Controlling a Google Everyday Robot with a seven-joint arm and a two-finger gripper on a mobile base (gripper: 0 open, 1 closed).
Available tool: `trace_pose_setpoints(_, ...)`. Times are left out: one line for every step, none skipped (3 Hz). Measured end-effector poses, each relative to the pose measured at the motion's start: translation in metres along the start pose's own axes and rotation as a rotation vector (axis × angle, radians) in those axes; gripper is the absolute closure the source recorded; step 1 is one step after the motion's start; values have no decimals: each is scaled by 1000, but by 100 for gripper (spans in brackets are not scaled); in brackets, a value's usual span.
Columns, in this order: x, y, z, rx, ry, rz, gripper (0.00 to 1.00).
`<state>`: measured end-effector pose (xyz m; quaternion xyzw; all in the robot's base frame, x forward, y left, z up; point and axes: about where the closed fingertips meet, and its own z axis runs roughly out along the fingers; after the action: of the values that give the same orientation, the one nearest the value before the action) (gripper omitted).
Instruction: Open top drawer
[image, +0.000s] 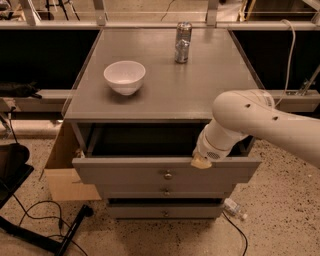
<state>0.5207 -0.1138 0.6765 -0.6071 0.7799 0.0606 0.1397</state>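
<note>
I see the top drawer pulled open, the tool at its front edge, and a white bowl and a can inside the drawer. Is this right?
Not quite. The camera view shows the bowl and can on the tabletop, not inside. The drawer is open, with the tool at its front edge.

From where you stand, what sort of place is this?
Probably a robot test lab: loose cables trail over the speckled floor, a cardboard box sits beside the grey cabinet, and the gripper rests at the open top drawer's front edge.
</note>
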Motion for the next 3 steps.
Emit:
trace_pose_setpoints(10,7,-5,-11,13,7,100)
trace_pose_setpoints(24,20,-12,-31,30,17,100)
trace_pose_setpoints(27,23,-16,-37,35,20,100)
